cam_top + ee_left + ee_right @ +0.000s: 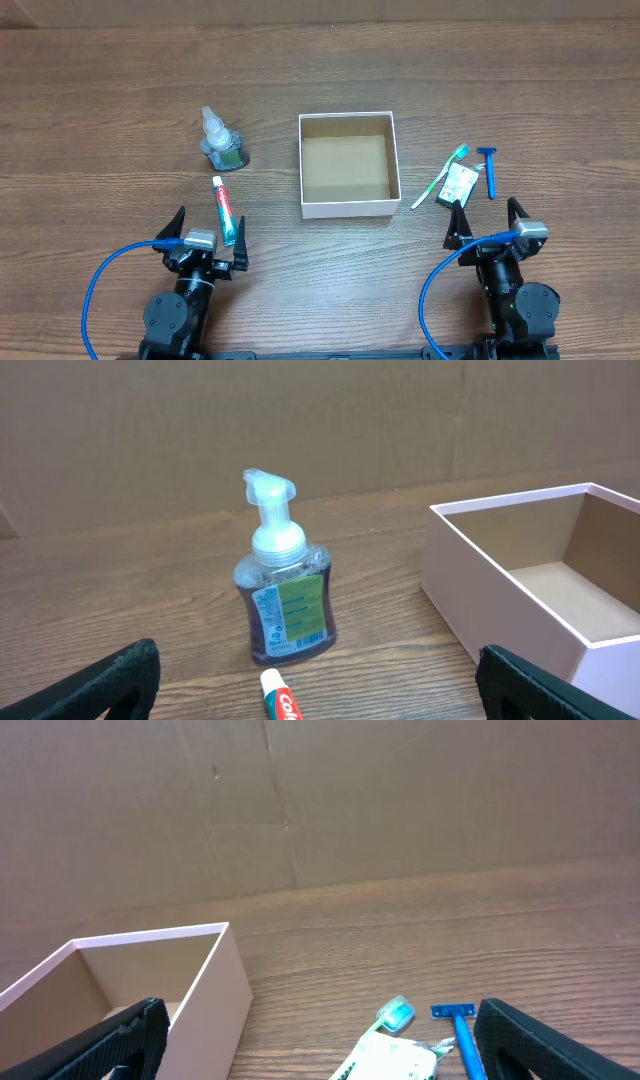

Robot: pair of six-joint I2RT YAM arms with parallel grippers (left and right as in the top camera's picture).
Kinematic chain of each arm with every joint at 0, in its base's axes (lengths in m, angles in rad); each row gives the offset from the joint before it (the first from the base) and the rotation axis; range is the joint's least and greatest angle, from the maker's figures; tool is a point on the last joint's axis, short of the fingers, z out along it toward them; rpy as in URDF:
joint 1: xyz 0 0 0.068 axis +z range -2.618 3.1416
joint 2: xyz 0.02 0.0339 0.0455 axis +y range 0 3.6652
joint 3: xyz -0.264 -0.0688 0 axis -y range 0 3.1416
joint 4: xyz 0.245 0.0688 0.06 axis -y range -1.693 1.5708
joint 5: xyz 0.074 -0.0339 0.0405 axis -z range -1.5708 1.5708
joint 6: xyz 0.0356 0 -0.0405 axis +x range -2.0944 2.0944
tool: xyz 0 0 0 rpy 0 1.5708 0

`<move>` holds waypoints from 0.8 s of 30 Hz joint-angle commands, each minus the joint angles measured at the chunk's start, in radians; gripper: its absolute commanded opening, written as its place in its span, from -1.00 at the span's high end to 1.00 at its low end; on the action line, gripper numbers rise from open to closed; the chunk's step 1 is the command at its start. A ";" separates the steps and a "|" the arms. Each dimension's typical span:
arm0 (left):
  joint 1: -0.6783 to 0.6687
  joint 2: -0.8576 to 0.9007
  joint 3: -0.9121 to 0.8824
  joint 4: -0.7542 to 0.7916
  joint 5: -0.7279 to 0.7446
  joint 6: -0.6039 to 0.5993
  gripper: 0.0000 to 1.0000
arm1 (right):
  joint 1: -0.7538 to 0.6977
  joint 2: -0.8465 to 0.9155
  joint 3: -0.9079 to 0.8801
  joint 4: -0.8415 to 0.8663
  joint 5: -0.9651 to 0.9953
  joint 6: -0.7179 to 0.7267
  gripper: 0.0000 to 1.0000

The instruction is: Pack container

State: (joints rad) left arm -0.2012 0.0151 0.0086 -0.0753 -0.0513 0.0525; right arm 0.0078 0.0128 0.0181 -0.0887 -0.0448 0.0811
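The container (348, 208), a white-walled box with a brown inside, stands empty at the table's middle; it also shows in the left wrist view (470, 605) and the right wrist view (215, 985). A soap pump bottle (222, 145) (285, 595) stands to its left, with a toothpaste tube (224, 210) (280, 702) lying in front of it. To its right lie a green toothbrush (441, 178) (396, 1013), a small white packet (459, 184) (395, 1062) and a blue razor (490, 170) (462, 1032). My left gripper (208, 240) (320, 695) is open just in front of the tube. My right gripper (484, 222) (325, 1050) is open just in front of the packet.
A brown cardboard wall (300, 420) backs the wooden table (120, 90). Both arm bases with blue cables (95, 290) sit at the near edge.
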 commanded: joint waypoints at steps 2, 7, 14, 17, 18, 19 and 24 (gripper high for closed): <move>0.005 -0.010 -0.004 0.003 0.019 0.011 -1.00 | -0.003 -0.009 -0.010 0.009 -0.002 -0.003 -1.00; 0.005 -0.010 -0.004 0.003 0.019 0.011 -1.00 | -0.003 -0.009 -0.010 0.009 -0.002 -0.003 -1.00; 0.005 -0.010 -0.004 0.003 0.019 0.011 -1.00 | -0.003 -0.009 -0.010 0.009 -0.003 -0.002 -1.00; 0.005 -0.010 -0.004 0.003 0.019 0.011 -1.00 | -0.003 -0.009 -0.010 0.009 -0.003 0.009 -1.00; 0.005 -0.010 -0.004 0.003 0.019 0.011 -1.00 | -0.003 -0.009 -0.010 0.009 -0.003 0.010 -1.00; 0.005 -0.010 -0.004 0.003 0.019 0.011 -1.00 | -0.003 -0.009 -0.010 0.009 -0.003 0.029 -1.00; 0.005 -0.010 -0.004 0.003 0.019 0.011 -1.00 | -0.003 -0.009 -0.010 0.012 -0.061 0.375 -1.00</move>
State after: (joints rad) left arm -0.2012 0.0151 0.0086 -0.0753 -0.0513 0.0525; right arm 0.0078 0.0128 0.0181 -0.0887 -0.0525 0.1780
